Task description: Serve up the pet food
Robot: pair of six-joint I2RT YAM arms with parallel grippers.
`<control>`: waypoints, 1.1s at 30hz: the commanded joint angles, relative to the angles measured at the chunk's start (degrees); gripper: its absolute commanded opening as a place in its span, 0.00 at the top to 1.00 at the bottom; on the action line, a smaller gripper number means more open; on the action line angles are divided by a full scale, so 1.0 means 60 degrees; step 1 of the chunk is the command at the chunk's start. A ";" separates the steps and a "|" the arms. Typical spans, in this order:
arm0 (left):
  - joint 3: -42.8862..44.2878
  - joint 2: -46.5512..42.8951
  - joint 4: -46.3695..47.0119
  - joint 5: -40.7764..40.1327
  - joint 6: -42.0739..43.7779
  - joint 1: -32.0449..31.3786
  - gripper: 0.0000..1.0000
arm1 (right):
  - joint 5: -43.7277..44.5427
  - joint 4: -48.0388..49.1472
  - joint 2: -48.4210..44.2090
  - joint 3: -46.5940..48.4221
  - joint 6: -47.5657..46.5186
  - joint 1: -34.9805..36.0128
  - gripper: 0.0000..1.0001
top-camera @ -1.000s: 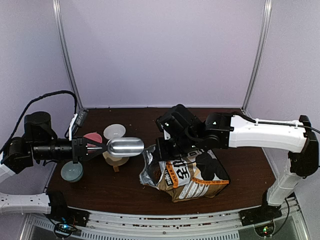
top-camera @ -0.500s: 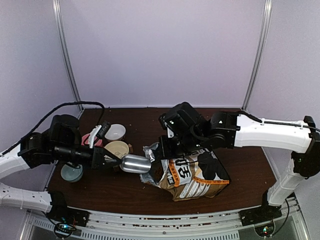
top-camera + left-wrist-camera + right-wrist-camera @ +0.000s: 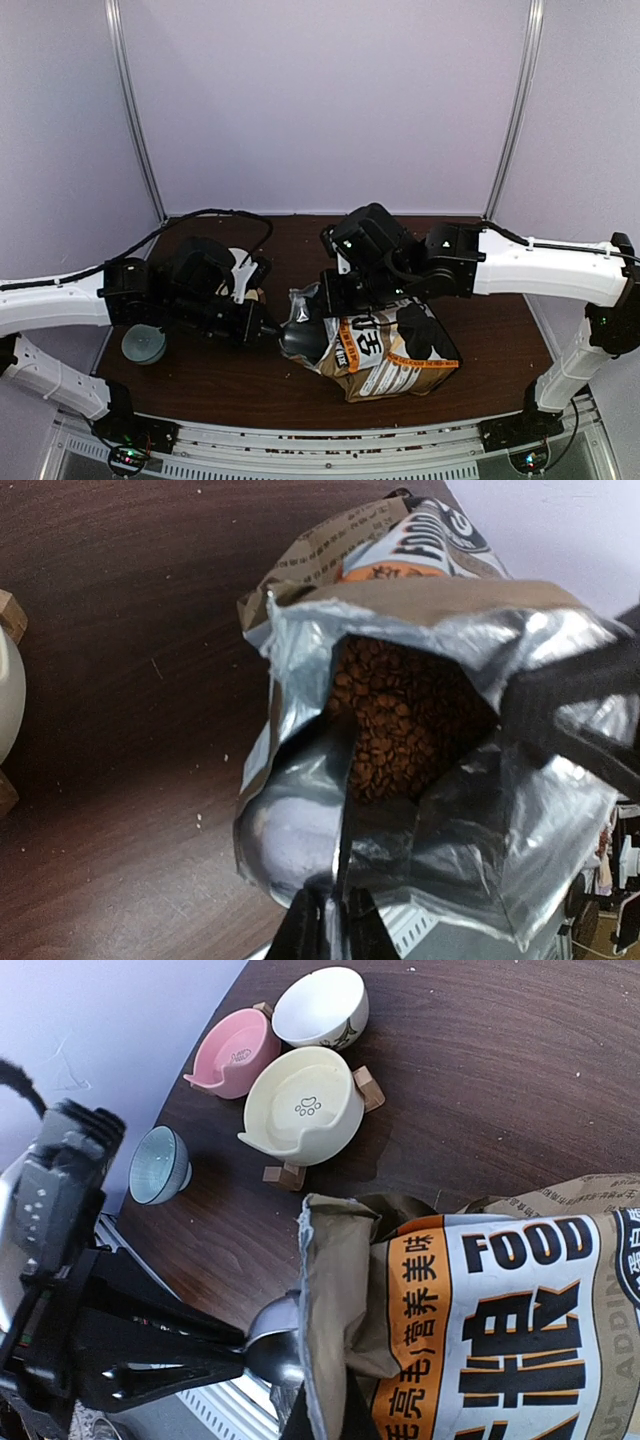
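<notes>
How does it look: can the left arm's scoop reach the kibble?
Probably yes. The right gripper holds the bag mouth open, the scoop, held by the left gripper, is inside, and bare kibble lies just beyond its bowl.

We see a dark brown wooden table (image 3: 500, 325). A printed paper bag (image 3: 385, 350) lies on its side right of the middle, its open mouth turned to the left. Left of it we count four bowls. A cream bowl (image 3: 305, 1105) with a paw print sits on a low wooden stand (image 3: 283, 1173). A pink bowl (image 3: 232, 1052) and a white bowl (image 3: 320, 1005) are close behind. A small grey-blue bowl (image 3: 158, 1165) stands apart, nearer the front left edge.
</notes>
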 commanded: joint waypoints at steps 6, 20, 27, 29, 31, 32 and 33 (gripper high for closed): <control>0.0895 0.2652 0.1837 -0.1271 0.0056 -0.0080 1.00 | 0.0347 0.0854 -0.1067 -0.0114 0.0010 0.0152 1.00; 0.1615 0.4129 0.5203 0.1346 0.0499 -0.0072 1.00 | 0.0847 0.0611 -0.2438 -0.1008 0.0282 0.0113 1.00; 0.0439 0.2872 0.6815 0.2170 -0.0909 0.0276 1.00 | 0.1184 0.0335 -0.3399 -0.1762 0.0505 -0.0029 1.00; 0.0208 0.2508 0.6984 0.2272 -0.1224 0.0442 1.00 | 0.1339 0.0210 -0.3664 -0.1993 0.0592 -0.0072 1.00; 0.0177 0.2187 0.6795 0.2311 -0.1275 0.0509 1.00 | 0.1451 0.0118 -0.3924 -0.2234 0.0682 -0.0144 1.00; 0.0155 0.2031 0.6785 0.2366 -0.1313 0.0525 1.00 | 0.1504 0.0074 -0.4049 -0.2327 0.0731 -0.0160 1.00; 0.0115 0.1863 0.6784 0.2418 -0.1351 0.0541 1.00 | 0.1557 0.0019 -0.4177 -0.2427 0.0782 -0.0202 1.00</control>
